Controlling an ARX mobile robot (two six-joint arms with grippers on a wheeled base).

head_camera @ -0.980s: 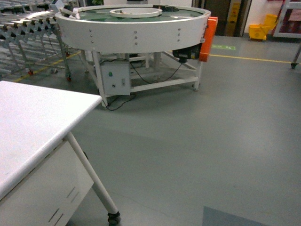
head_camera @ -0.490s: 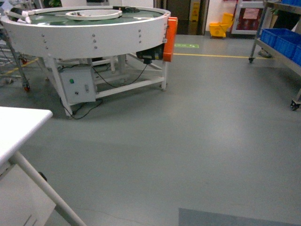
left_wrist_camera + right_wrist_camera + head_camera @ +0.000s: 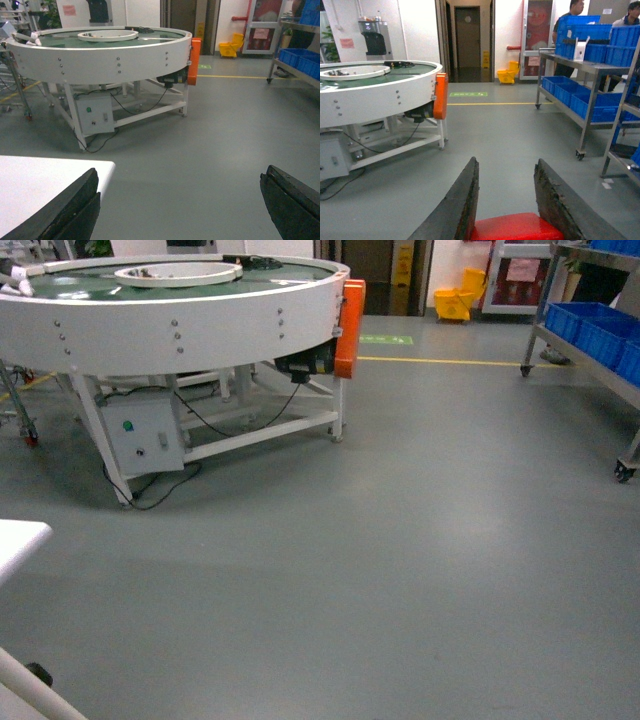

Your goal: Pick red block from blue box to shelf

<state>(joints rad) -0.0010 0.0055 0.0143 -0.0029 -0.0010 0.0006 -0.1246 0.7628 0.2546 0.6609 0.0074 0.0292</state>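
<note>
In the right wrist view the glossy red block point(image 3: 515, 227) sits deep between the two dark fingers of my right gripper point(image 3: 506, 165), which is shut on it above the grey floor. My left gripper point(image 3: 181, 172) is open with its fingers far apart and nothing between them. The stainless-steel shelf point(image 3: 590, 100) stands ahead on the right and carries dark blue crates point(image 3: 582, 97). That shelf point(image 3: 590, 360) also shows at the right edge of the head view. The blue box is out of view. Neither gripper appears in the head view.
A large round white conveyor table point(image 3: 170, 310) with an orange guard point(image 3: 349, 325) stands at the left. A white table corner point(image 3: 20, 538) juts in at the lower left. A yellow mop bucket point(image 3: 455, 302) is far back. Two people point(image 3: 576, 7) stand behind the shelf.
The head view has swung to the right: the white table has slid almost out at the left, and the shelf with blue crates has come in at the right.
</note>
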